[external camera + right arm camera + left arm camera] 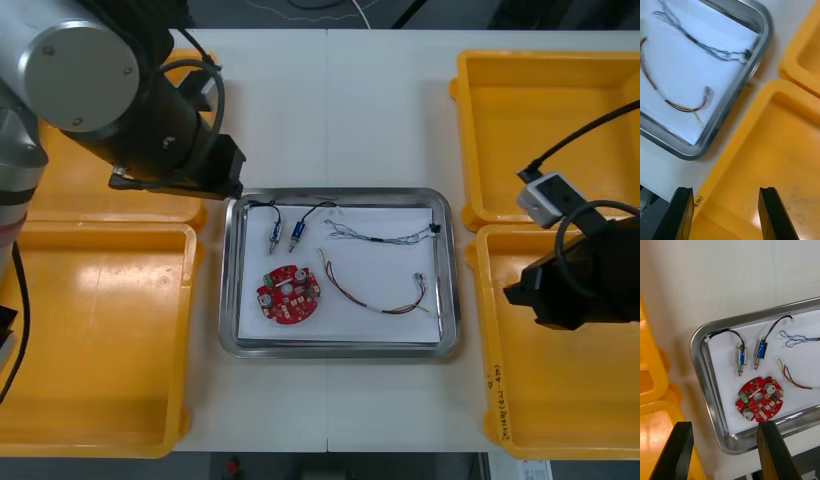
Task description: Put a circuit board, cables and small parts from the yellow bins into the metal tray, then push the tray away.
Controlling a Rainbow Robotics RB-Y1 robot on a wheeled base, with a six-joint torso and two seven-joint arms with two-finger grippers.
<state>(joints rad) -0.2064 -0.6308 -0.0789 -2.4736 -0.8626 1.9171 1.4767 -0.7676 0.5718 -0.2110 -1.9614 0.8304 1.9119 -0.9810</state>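
Left wrist view: my left gripper (724, 426) hangs spread and empty. Just beyond it sits the metal tray (709, 390), holding the circuit board (760, 404), then two small metal parts (741, 357). My right gripper (725, 189), also spread and empty, hovers over a yellow bin (771, 157). The tray's red and yellow cable (685, 108) and blue and white cable (715, 52) lie farther out. Loading looks done; the push is left. My left arm (150, 110) hides part of a far bin (70, 197).

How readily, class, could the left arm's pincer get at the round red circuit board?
Probably yes: the open left pincer hovers beside the shiny metal tray, and the round red circuit board lies uncovered inside.
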